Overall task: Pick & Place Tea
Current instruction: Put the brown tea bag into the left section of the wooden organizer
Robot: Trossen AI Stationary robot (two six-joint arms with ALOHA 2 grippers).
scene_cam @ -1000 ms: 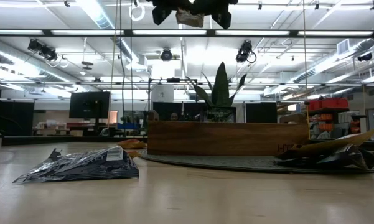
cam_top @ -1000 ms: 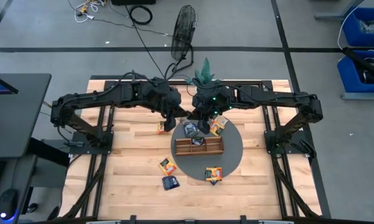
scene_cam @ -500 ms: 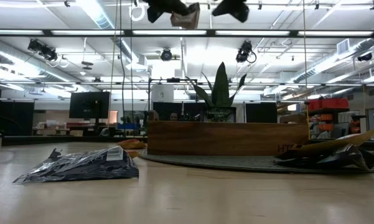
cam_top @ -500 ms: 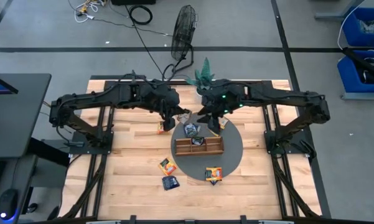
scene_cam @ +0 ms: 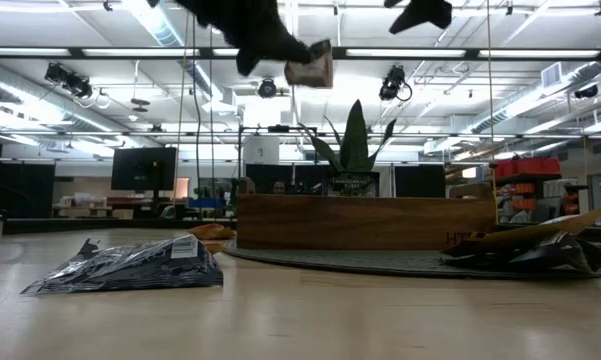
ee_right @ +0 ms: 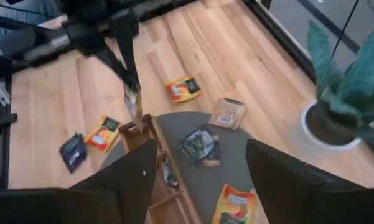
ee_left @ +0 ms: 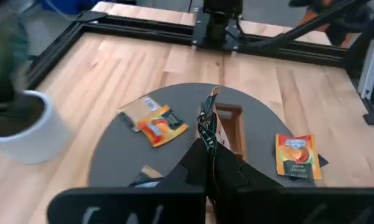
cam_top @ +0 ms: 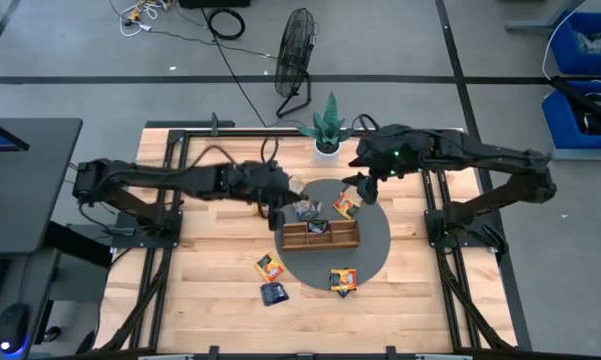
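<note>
Pale sachet (ee_right: 134, 107) hangs pinched in left end effector (cam_top: 277, 211) above wooden tray (cam_top: 320, 236); right end effector (cam_top: 364, 190) open.

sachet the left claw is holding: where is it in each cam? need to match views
High view: not distinguishable, tucked under the left claw by the left end of the wooden tray.
Low view: the held sachet is top centre, above the tray.
Left wrist view: edge-on, centre, sticking up from the claw.
Right wrist view: left of centre, hanging over the tray's end.
Shared landmark: the wooden tray, in all four views.
</note>
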